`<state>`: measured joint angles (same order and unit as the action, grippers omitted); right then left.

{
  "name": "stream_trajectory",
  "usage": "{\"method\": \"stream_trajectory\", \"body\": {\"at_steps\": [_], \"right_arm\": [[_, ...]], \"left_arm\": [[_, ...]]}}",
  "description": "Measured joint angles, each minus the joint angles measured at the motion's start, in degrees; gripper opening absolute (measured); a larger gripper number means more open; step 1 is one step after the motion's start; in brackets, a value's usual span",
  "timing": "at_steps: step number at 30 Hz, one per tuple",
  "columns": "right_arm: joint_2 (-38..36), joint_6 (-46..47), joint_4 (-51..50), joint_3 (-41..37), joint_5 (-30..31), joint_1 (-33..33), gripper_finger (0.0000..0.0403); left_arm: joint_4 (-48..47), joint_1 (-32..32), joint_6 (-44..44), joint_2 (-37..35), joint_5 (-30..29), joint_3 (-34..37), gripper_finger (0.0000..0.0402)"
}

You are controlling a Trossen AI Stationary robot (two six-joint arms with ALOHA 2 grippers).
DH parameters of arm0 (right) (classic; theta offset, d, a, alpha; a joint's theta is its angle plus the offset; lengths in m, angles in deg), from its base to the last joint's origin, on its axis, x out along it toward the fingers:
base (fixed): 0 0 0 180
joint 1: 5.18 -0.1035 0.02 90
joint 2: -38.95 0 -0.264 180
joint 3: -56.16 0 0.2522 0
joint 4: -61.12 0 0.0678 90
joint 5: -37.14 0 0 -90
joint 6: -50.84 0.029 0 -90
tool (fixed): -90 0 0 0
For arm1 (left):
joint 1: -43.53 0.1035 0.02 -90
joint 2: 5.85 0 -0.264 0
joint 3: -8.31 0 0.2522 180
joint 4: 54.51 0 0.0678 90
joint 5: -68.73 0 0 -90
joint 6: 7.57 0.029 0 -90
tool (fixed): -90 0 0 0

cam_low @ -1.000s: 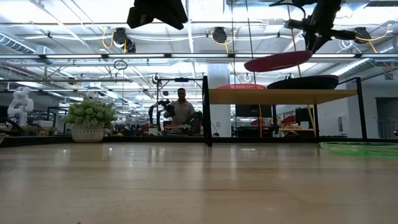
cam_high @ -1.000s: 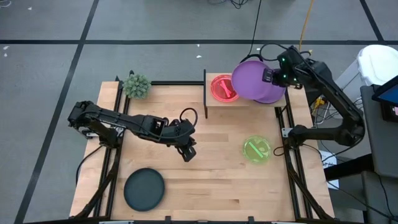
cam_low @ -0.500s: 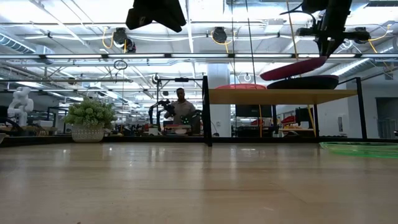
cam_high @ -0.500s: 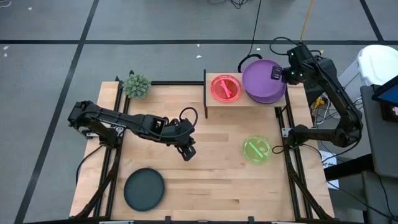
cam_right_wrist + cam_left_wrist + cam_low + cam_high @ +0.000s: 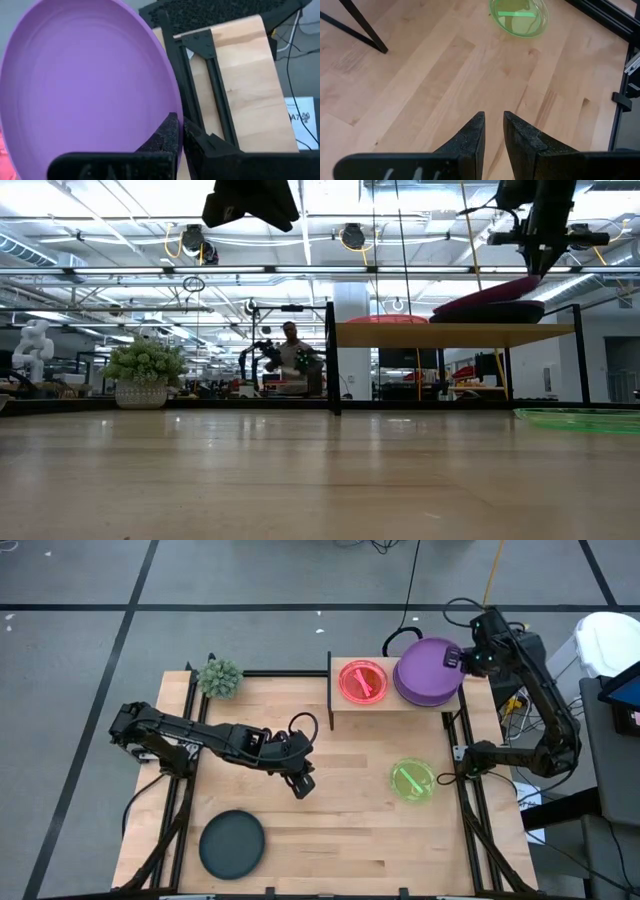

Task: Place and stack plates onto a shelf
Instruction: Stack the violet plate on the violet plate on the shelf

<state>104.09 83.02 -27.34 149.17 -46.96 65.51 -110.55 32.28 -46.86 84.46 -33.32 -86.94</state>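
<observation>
We are seeing a purple plate (image 5: pixel 428 670) tilting over the right end of the light-wood shelf (image 5: pixel 345 703), its low edge lying on a dark plate (image 5: pixel 487 312) there. A translucent pink-red plate (image 5: pixel 362 680) is sitting flat on the shelf's left part. A neon green plate (image 5: pixel 412 781) is lying on the table, and a dark teal plate (image 5: pixel 232 844) is lying near the front left.
</observation>
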Motion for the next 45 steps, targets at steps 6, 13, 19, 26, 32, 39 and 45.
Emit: {"method": "stream_trajectory", "body": {"at_steps": [6,13,19,26,32,39,45], "right_arm": [[-0.10,1.39,1.04,-3.80,-2.91,0.29,0.0000],[-1.83,3.67,3.90,-7.86,-3.24,0.29,0.0000],[-3.17,4.61,6.07,-10.87,-5.05,0.29,0.0000],[-5.44,7.89,10.12,-12.04,-6.15,0.27,0.0000],[-6.13,9.11,11.24,-12.04,-6.13,0.55,0.0000],[-6.12,9.16,11.54,-14.40,-6.55,0.58,0.0001],[-6.33,10.61,12.20,-16.19,-7.77,0.55,0.0017]], "left_arm": [[0.00,0.21,0.18,0.00,0.00,0.00,0.0074],[-0.53,0.37,0.18,0.00,0.00,0.00,0.0074],[-1.40,0.39,0.16,0.00,0.00,0.00,0.0074],[-1.40,0.70,0.20,0.00,0.00,0.00,0.0074],[-1.66,0.70,0.24,0.00,0.00,0.00,0.0074],[-1.64,0.72,0.57,0.00,0.02,0.00,0.0074],[-1.64,0.72,0.34,0.00,0.02,0.00,0.0074]]}}
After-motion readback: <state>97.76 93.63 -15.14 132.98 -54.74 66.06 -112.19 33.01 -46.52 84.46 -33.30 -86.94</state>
